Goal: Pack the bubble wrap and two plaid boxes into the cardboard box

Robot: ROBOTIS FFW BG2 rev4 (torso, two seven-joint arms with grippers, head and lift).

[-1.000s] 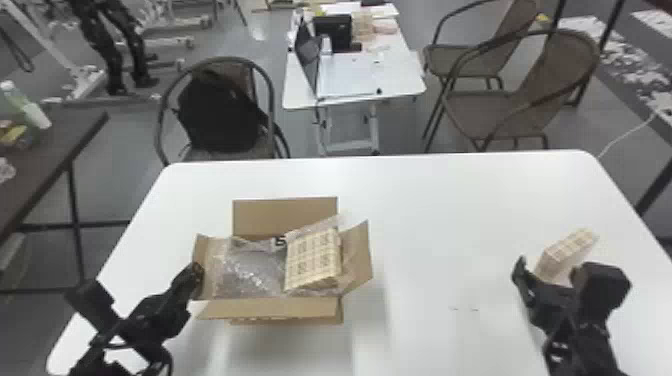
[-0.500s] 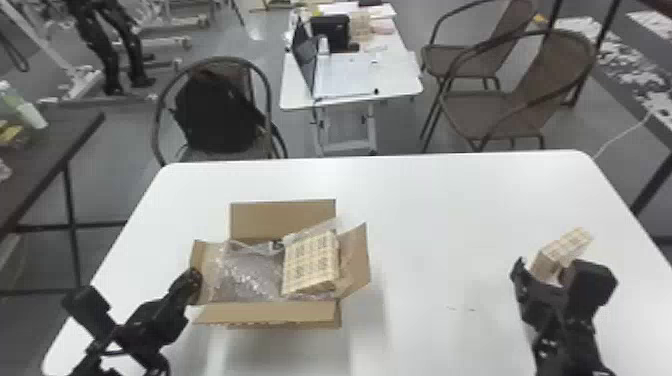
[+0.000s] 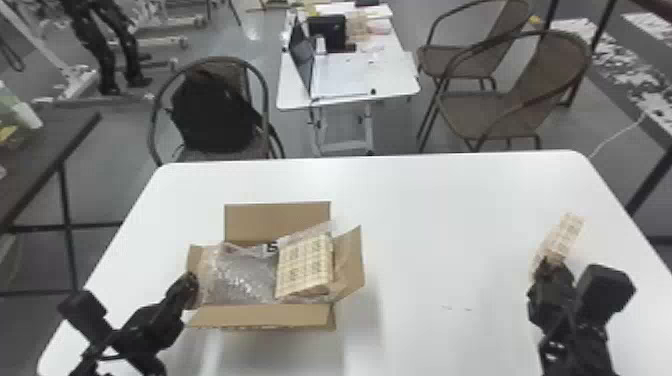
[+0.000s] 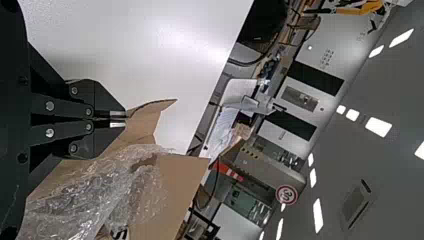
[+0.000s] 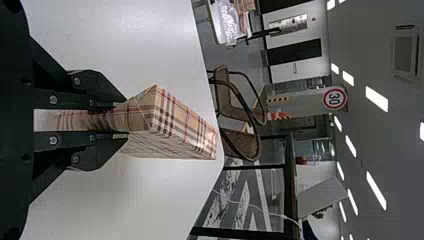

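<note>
Bright ceiling lights [image 5: 376, 99] cast glare on the white table [image 4: 195, 42] and soft shadow right of the cardboard box [image 3: 265, 316].

I take this for a robotics lab sharing an office-like room: in my head view, black, mechanical-looking legs [image 3: 102, 55] stand among white metal frames [image 3: 80, 82], and farther along a laptop [image 3: 301, 62] sits on a small white table [image 3: 387, 80] near woven chairs [image 3: 515, 105]. My right wrist view adds strip lights [image 5: 376, 98] on the ceiling, a round "30" sign [image 5: 334, 98] and hazard stripes [image 5: 278, 99].
</note>
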